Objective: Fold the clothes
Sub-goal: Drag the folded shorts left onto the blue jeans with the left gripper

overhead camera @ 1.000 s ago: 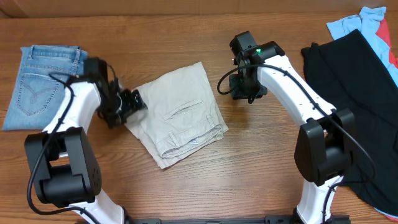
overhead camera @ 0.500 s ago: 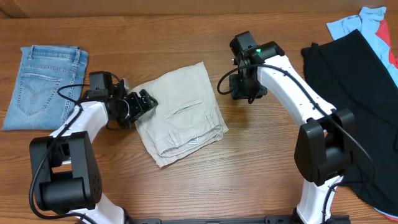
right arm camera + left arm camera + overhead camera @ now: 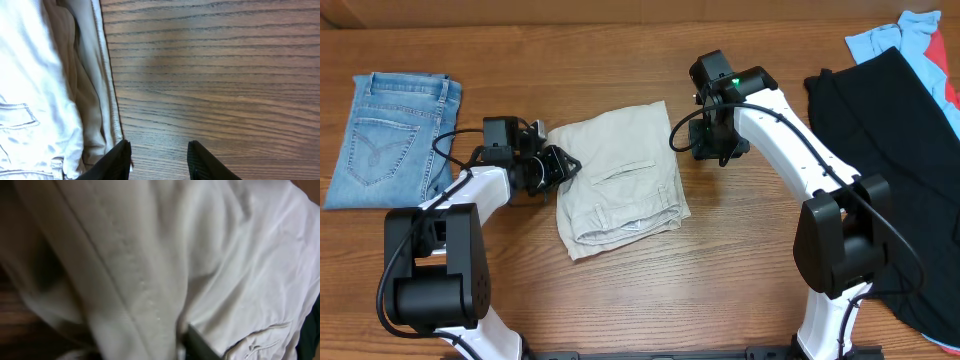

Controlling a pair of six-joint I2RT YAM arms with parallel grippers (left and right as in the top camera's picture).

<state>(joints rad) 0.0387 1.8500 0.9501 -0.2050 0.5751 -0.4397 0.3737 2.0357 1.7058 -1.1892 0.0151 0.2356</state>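
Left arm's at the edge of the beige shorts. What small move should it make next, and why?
Probably pinch the left edge of the shorts with the left gripper and lift it slightly, ready to fold across. Cloth fills the left wrist view, but a firm grip isn't visible. The right gripper is open over the table beside the far edge.
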